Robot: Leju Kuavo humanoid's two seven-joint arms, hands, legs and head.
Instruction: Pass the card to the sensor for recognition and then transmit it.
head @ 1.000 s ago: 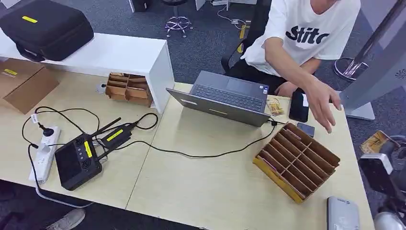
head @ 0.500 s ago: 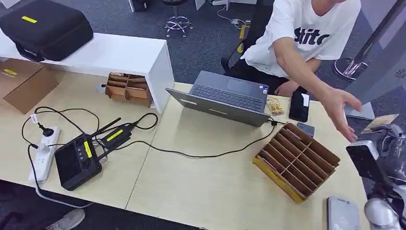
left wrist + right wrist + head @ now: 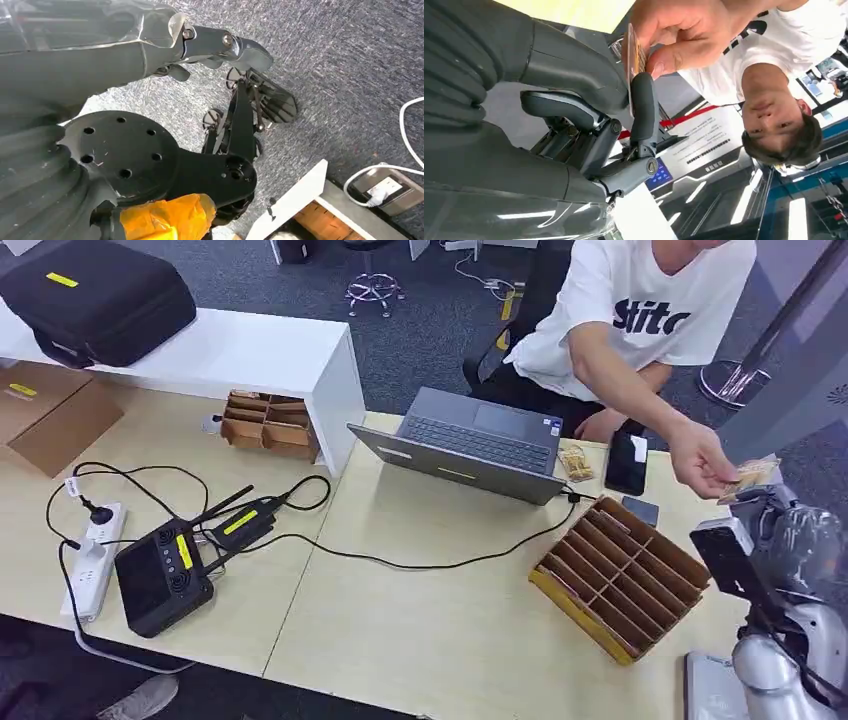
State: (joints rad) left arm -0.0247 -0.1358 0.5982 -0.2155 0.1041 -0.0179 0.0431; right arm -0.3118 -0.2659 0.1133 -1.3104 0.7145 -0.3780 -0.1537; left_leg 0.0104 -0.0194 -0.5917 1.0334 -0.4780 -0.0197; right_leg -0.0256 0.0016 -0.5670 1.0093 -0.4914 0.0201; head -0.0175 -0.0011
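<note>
Head view: the card, thin, tan-gold and seen almost edge-on, sits off the table's far right corner, at about three o'clock in the frame. The right hand has it from below while a person's hand pinches its other end, both on the card at once. Right wrist view confirms it: the card stands as a narrow golden strip, one dark finger pressed against one face and the thick grey thumb against the other, so the right hand pinches the card, and the person's thumb and fingers clamp it from the far end.

At six o'clock from the card, a grey sensor lies at the table's near right edge. Between card and table centre sits a cardboard divider tray, with a phone and a laptop beyond it at eleven o'clock. Cables, a power strip and a black controller crowd the table's left side.

Left wrist view: the left hand hangs over grey carpet, its fingers held out, with nothing in them.
</note>
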